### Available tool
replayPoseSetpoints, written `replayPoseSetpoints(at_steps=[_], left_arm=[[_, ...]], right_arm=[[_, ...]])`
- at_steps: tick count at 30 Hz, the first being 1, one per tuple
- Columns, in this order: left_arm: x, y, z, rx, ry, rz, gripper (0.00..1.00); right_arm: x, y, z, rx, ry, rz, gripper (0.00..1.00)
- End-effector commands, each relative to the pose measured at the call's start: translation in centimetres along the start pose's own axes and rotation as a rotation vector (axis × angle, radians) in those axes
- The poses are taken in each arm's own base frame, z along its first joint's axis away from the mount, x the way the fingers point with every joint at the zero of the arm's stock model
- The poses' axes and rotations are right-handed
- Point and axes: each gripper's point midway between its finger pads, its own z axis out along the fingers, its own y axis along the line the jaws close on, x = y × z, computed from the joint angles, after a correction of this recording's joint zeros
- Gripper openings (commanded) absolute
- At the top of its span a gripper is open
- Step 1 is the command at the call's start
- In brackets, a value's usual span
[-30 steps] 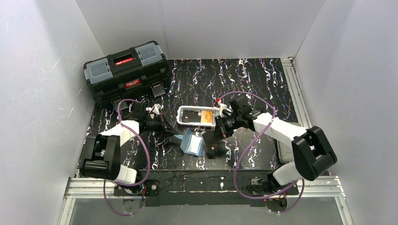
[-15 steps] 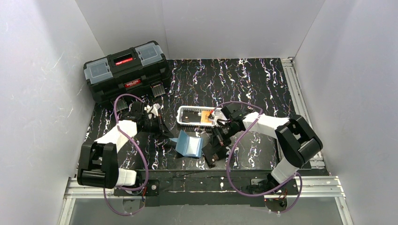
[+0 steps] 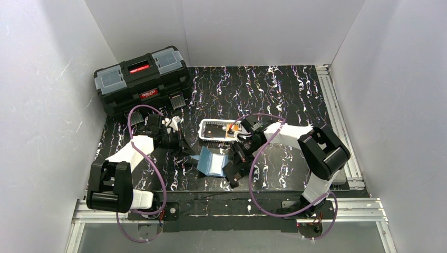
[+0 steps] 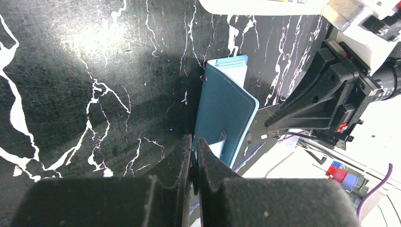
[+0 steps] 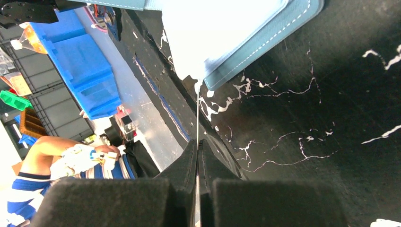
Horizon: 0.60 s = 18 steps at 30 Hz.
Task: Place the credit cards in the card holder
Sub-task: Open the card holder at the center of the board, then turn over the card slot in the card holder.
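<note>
Black marbled table, toolbox far left. The white basket at centre has orange and black cards. Just near it the teal holder stands half open, the left gripper pinched on its edge. The right gripper clamps a dark card, edge-on, touching the holder's corner

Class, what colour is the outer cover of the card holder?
Teal-blue. The card holder shows best in the left wrist view.
</note>
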Motion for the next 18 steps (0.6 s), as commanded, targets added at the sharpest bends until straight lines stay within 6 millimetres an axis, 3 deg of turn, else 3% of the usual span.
replayPoseSetpoints(at_steps=[1,10,18], left_arm=[[0.0,-0.9,-0.8,0.028,-0.007,0.031,0.00],[-0.1,-1.0,-0.8,0.029,-0.010,0.039,0.00],[-0.3,-1.2,-1.0,0.031,-0.017,0.057,0.00]], right_arm=[[0.1,0.5,-0.1,-0.006,0.016,-0.009,0.01],[0.4,0.5,-0.3,-0.003,0.011,-0.018,0.01],[-1.7,1.0,0.3,-0.001,0.006,-0.037,0.01]])
